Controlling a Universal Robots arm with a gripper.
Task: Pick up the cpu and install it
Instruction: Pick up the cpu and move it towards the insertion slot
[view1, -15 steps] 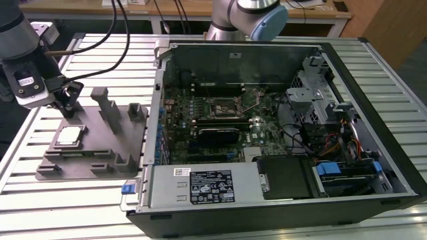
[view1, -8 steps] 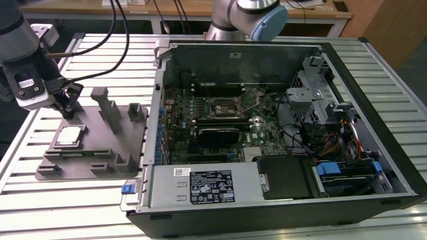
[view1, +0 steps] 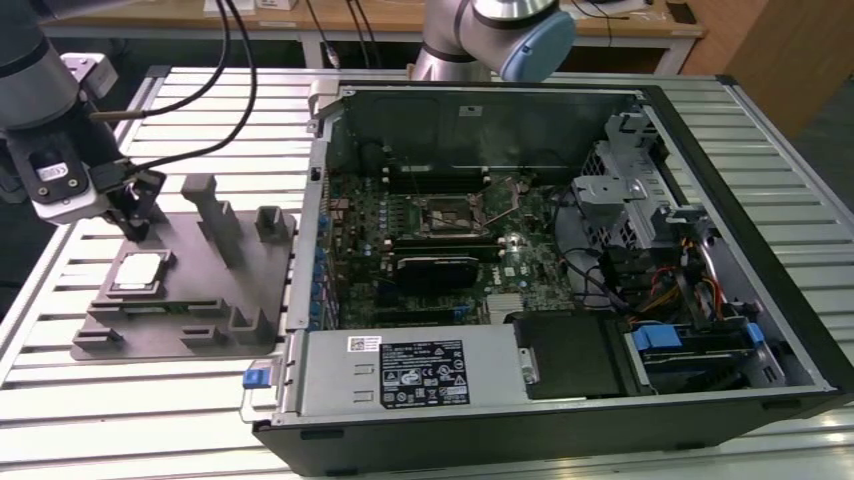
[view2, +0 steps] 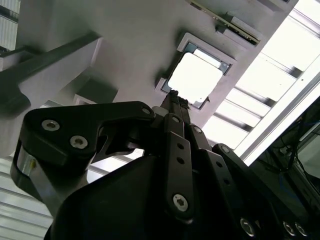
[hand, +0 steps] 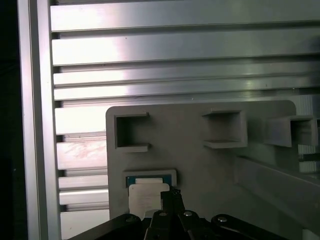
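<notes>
One cpu (view1: 140, 272) lies flat in a shallow pocket near the exterior view's left end of the one grey tray (view1: 200, 300), its pale metal top facing up; it also shows in both wrist views (view2: 196, 79) (hand: 144, 197). One claw (view1: 138, 235) hangs over the tray just beside the cpu, clenched with its tips together and nothing between them. In both wrist views the tips (view2: 173, 94) (hand: 170, 192) sit at the chip's edge, but they do not touch it. The tray carries several upright blocks; the tallest one (view1: 214, 215) stands between the cpu and the one open computer case (view1: 747, 200), which lies on its side on the slatted metal desk (view1: 747, 110) just to the exterior view's right of the tray. Inside the case there is one motherboard (view1: 400, 190) with one black-framed socket (view1: 447, 212), a thin metal lever (view1: 505, 208) beside it, well apart from the claw. Black cables (view1: 227, 60) trail from the arm above the desk.
</notes>
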